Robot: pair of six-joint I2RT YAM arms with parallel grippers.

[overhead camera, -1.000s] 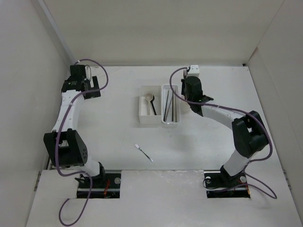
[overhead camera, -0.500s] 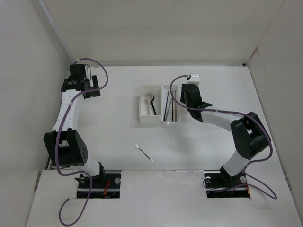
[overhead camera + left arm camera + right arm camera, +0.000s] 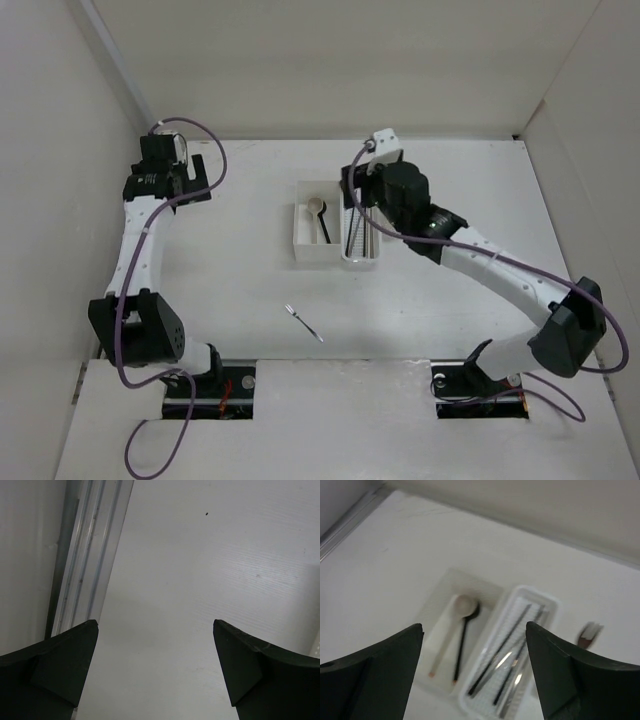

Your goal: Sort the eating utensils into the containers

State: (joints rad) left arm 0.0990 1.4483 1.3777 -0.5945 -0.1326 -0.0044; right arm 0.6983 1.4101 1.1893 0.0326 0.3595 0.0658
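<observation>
Swinging out since a second ago, the right arm's elbow is now reaching toward four o'clock of the table, and the right gripper (image 3: pixel 358 195) is hanging over the far end of the perforated tray (image 3: pixel 360 259) instead of beside it. From above, the pale spoon (image 3: pixel 314 207) and black spoon (image 3: pixel 324 228) are lying together in the white box (image 3: pixel 315 256), and the chopsticks (image 3: pixel 353 225) are lying lengthwise in the tray at its three o'clock, apparently grouped by kind. The silver fork (image 3: pixel 303 322) is waiting on the bare table at the box's six o'clock, unsorted. In the left wrist view, the left gripper (image 3: pixel 155 625) is idling released over empty tabletop, well clear of the work. In the right wrist view, the right fingers are standing wide apart, gripping nothing, framing box and tray; a blurred fork-like piece (image 3: pixel 590 632) is showing at the tray's three o'clock.
</observation>
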